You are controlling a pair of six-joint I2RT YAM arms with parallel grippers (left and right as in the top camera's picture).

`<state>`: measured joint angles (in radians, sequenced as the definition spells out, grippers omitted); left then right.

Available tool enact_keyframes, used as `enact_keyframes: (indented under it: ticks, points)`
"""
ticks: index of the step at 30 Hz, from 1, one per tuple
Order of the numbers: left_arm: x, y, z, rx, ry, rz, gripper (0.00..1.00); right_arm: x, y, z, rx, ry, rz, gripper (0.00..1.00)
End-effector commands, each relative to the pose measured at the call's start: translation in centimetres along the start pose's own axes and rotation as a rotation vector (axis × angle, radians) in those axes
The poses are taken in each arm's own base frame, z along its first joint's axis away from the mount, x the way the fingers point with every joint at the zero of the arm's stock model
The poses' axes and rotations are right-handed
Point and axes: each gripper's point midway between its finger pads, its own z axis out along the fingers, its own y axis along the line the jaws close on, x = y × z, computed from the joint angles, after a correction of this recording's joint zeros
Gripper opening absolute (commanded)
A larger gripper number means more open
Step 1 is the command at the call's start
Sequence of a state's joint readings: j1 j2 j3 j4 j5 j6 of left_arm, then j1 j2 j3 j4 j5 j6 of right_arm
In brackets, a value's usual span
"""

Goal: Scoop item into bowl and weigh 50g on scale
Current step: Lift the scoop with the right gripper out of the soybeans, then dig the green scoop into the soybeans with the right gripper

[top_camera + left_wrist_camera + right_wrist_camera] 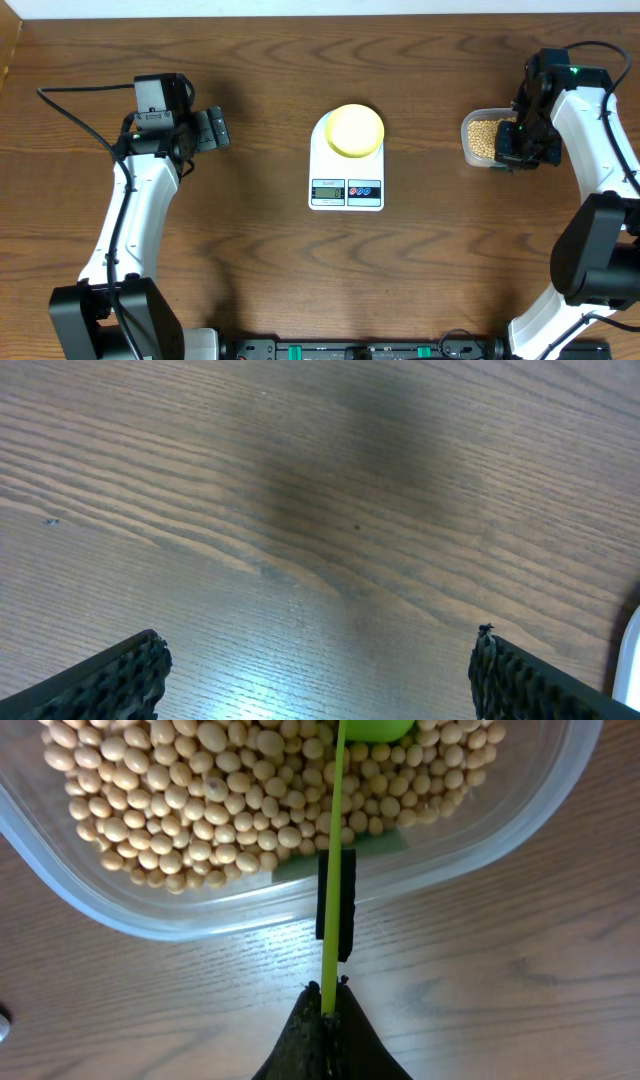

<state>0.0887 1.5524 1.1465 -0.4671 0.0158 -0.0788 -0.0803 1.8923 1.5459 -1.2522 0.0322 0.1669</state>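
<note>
Far left of the overhead frame: left fingers (pixel 115 678), spread as wide as can be, gripping nothing, pointing toward the right of the frame. In the left wrist view, only the 2 ribbed black tips at the lower corners, with bare brown wood of the worktop (pixel 260 250) between them. At the lower right border of that view, a white edge (pixel 632 660), too little of it in frame to tell what it belongs to.

Centre of the overhead frame: scale (pixel 346 170), flat on the worktop, grey display and coloured buttons along its lower edge. Reading too small to make out. On the round platform in the upper half of the scale: bowl (pixel 354 131), pale yellow, upright.

Right of the overhead frame, well apart from the scale: clear plastic container (pixel 466 146) on the worktop, holding the beans (pixel 483 135). At the container's right side: right fingers (pixel 325 1038), pressed together. In the right wrist view, clamped on the thin handle of a green scoop (pixel 331 850), seen edge-on. Runs straight up the frame from the tips, over the container wall and into the beans. Green bowl end at the top edge of the frame, lying among the beans. Short black strip (pixel 336 910) along the handle, across the container rim in the frame. Beans heaped mostly in the upper left of that view.
</note>
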Motion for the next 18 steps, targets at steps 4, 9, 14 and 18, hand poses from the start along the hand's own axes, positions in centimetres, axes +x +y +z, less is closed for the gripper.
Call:
enact_keyframes:
  ticks: [4, 9, 14, 18]
  points:
    - [0.3, 0.3, 0.4, -0.019, 0.013, -0.008, 0.98, -1.7, -0.3, -1.0, -0.012, -0.071, -0.002, 0.01]
    - [0.3, 0.3, 0.4, -0.019, 0.013, -0.008, 0.98, -2.5, -0.9, -1.0, -0.016, -0.100, 0.001, 0.01]
    - [0.3, 0.3, 0.4, -0.019, 0.013, -0.008, 0.98, -3.5, -0.8, -1.1, -0.020, -0.138, -0.001, 0.01]
    - [0.3, 0.3, 0.4, -0.019, 0.013, -0.008, 0.98, -4.5, -0.7, -1.3, -0.025, -0.181, -0.004, 0.01]
